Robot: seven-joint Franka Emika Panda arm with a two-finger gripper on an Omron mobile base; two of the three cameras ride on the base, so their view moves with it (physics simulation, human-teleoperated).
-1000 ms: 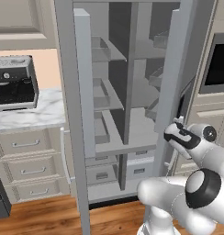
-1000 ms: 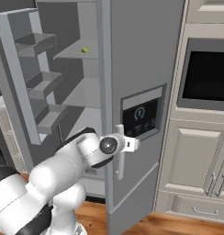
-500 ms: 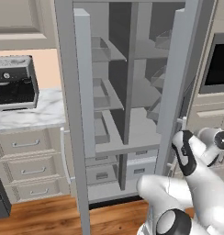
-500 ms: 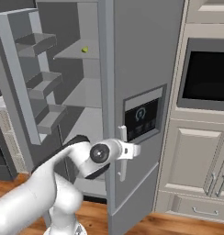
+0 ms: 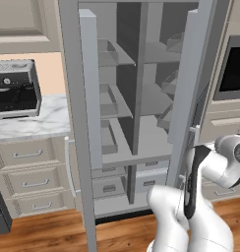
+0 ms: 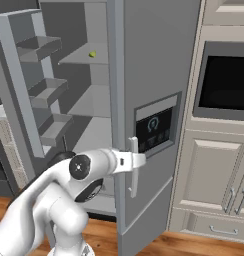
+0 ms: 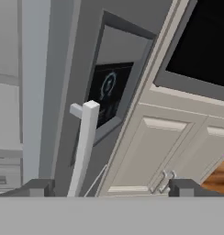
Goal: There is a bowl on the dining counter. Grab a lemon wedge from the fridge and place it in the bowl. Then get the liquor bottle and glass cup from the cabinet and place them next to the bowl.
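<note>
Fridge (image 5: 136, 113) stands open ahead of me in the left base view, its grey shelves bare on this side, and a coffee machine (image 5: 16, 88) sits on the marble worktop (image 5: 33, 123) over cream drawers to the left.

From the right base view, the lemon wedge (image 6: 92, 54) lies on an upper fridge shelf, near that shelf's front edge. My hand (image 6: 136, 160) is level with the white door handle (image 6: 133, 170), right by it, below the dark dispenser panel (image 6: 155, 127).

Through the hand view, my fingertips (image 7: 40, 187) stand wide apart, holding nothing; the handle rises just inside the left one, and the oven (image 7: 201, 41) shows at upper right.
</note>
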